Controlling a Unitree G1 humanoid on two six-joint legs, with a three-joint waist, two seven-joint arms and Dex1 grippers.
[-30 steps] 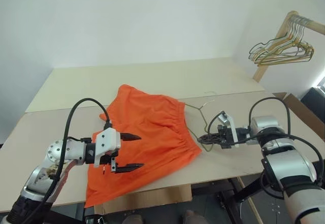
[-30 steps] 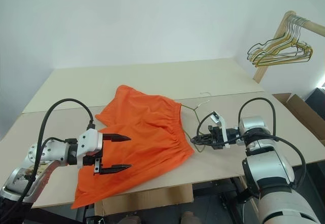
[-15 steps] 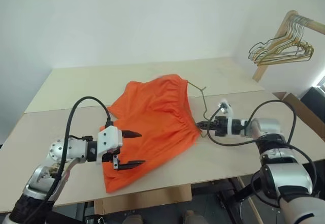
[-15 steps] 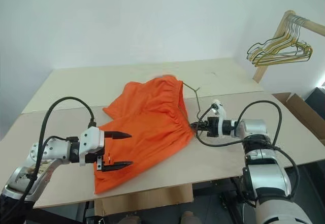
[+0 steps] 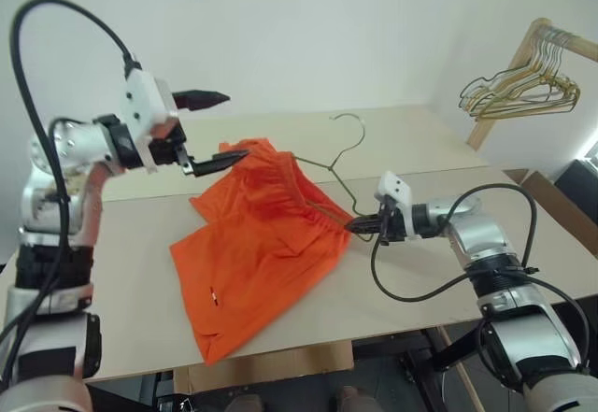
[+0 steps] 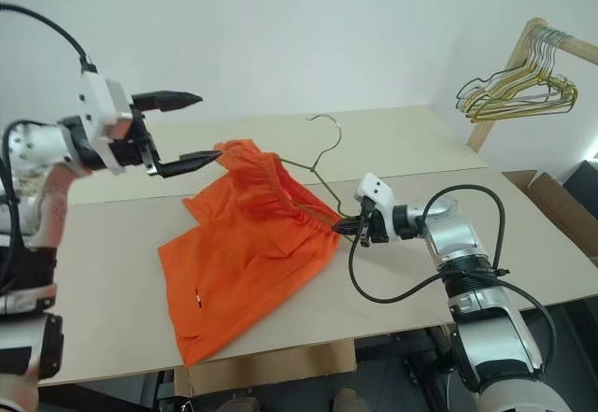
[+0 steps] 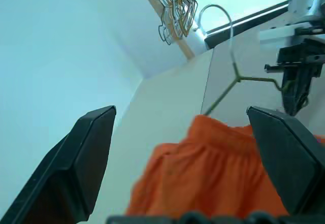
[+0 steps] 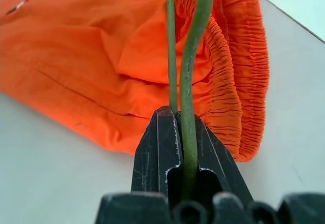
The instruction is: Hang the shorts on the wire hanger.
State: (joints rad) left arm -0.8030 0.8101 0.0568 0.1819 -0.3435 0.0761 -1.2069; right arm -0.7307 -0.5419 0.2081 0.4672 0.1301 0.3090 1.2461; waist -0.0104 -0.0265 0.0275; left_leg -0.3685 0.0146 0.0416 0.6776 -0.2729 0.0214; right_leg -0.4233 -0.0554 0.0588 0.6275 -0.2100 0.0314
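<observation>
right gripper (image 5: 358,226), centre-right of frame, clenched on the wire hanger (image 5: 329,162) at its lower corner; the hook rises toward upper centre. left gripper (image 5: 213,128), upper left, jaws spread wide, holding nothing, above the shorts (image 5: 257,244). the shorts lie crumpled mid-frame on the pale wooden table (image 5: 420,150), waistband lifted on the wire. white wall behind; bunch of hangers (image 5: 519,90) on a wooden rack, upper right.

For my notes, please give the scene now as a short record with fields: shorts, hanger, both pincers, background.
shorts: orange shorts, waistband end lifted on the hanger, rest lying on the table
hanger: wire hanger, tilted up, hook high
right pincer: right pincer, shut on the hanger's corner
left pincer: left pincer, open, empty, raised above the shorts
background: bunch of hangers on a wooden rail
</observation>
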